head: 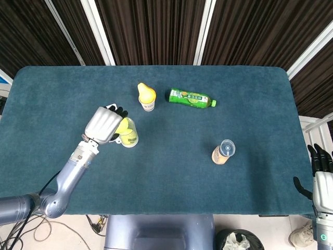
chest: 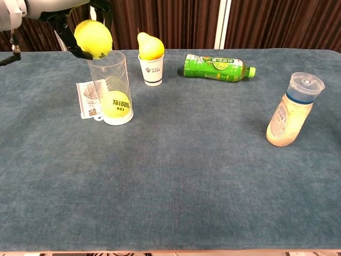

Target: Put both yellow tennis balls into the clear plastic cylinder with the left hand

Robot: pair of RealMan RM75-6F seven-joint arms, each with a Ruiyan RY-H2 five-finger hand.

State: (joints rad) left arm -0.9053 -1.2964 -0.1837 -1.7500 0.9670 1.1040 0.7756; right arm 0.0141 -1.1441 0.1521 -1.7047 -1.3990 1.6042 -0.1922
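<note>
Firstly, we list a dark teal table (head: pixel 218 109) before brown slatted curtains. Centre-left: clear plastic cylinder (chest: pixel 111 88), upright, one tennis ball (chest: pixel 116 103) at its bottom. Our left hand (head: pixel 104 124) grasps the second ball (chest: pixel 93 38) over the rim. Right hand (head: pixel 321 179), lower right edge, fingers straight, holding nothing. Nearby: card (chest: pixel 87 99), pear in cup (chest: pixel 151 53), green bottle (chest: pixel 217 67) lying, capped bottle (chest: pixel 291 110) at right.
</note>
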